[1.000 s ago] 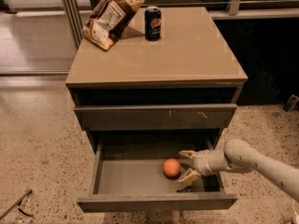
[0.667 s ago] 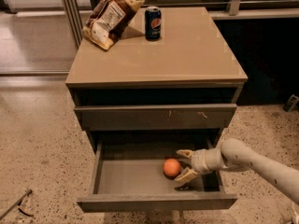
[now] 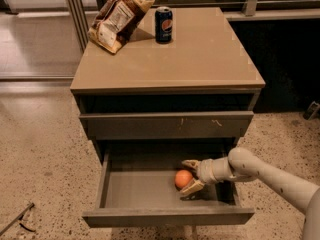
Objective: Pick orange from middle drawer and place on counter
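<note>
The orange (image 3: 183, 178) lies on the grey floor of the pulled-out middle drawer (image 3: 135, 190), right of centre. My gripper (image 3: 189, 177) reaches in from the right, its pale arm coming over the drawer's right side. Its two tan fingers are spread, one behind the orange and one in front of it (image 3: 192, 188), right against the fruit's right side. The jaws stand open around it, not clamped. The tan counter (image 3: 200, 54) tops the cabinet above.
A dark blue soda can (image 3: 163, 25) and a brown snack bag (image 3: 116, 18) stand at the back of the counter. The drawer above (image 3: 165, 125), with pale scratch marks, is shut. A speckled floor surrounds the cabinet; a dark recess lies to the right.
My gripper has moved left toward the orange, so its fingers now flank the fruit. The orange has not moved.
</note>
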You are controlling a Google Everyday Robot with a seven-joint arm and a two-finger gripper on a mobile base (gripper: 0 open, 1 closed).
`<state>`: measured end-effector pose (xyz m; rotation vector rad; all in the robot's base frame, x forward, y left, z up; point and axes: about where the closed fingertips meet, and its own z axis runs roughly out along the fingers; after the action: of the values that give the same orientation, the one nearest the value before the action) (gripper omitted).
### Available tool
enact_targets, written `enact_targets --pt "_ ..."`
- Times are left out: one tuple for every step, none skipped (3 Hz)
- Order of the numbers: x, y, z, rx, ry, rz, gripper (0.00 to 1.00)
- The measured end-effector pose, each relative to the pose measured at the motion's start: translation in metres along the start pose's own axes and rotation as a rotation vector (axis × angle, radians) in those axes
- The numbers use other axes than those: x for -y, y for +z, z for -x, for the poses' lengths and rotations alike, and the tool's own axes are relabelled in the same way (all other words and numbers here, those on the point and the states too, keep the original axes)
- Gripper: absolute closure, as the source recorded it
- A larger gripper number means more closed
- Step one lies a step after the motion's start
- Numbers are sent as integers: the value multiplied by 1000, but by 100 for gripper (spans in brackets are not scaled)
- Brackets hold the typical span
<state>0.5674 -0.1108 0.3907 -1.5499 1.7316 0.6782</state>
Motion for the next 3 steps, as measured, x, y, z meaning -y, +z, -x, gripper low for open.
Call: enact_targets --pt "0 0 0 0 0 0 44" --pt "0 0 0 0 0 0 67" --pt "0 0 0 0 0 0 90"
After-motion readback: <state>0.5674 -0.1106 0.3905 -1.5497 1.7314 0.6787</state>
